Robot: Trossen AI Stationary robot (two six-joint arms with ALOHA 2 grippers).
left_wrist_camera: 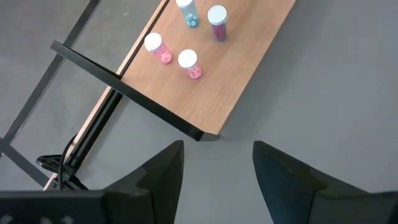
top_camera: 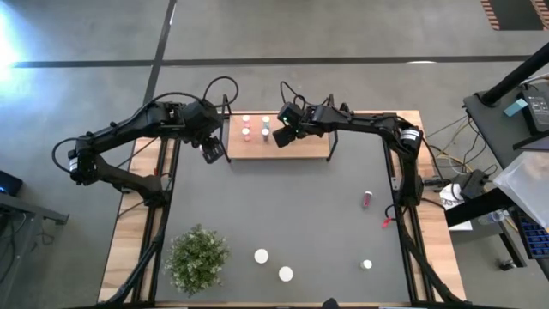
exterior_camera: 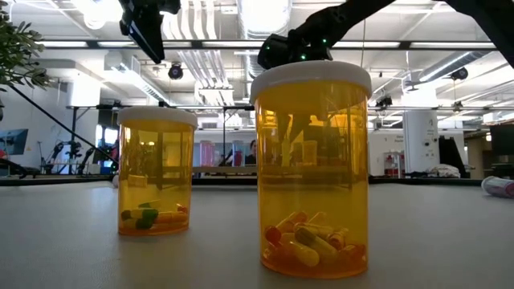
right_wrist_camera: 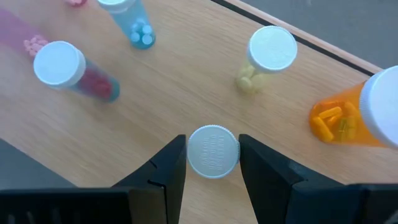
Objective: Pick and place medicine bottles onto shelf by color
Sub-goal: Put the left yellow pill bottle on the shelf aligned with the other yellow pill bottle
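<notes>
The right gripper [right_wrist_camera: 213, 163] pinches a white-capped medicine bottle [right_wrist_camera: 213, 151] upright over the light wooden shelf [top_camera: 300, 146] at twelve o'clock, apparently to seat it by colour; the left gripper [left_wrist_camera: 217, 168], fingers spread, waits empty at the shelf's end.

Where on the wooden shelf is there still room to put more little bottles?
The shelf is bare on its right part, from the right gripper to the black frame end, except for a yellow and an orange bottle at the back. The left part is crowded: bottles stand close together there, and the right gripper holds a white-capped bottle among them. The left gripper hovers open off that end.
</notes>
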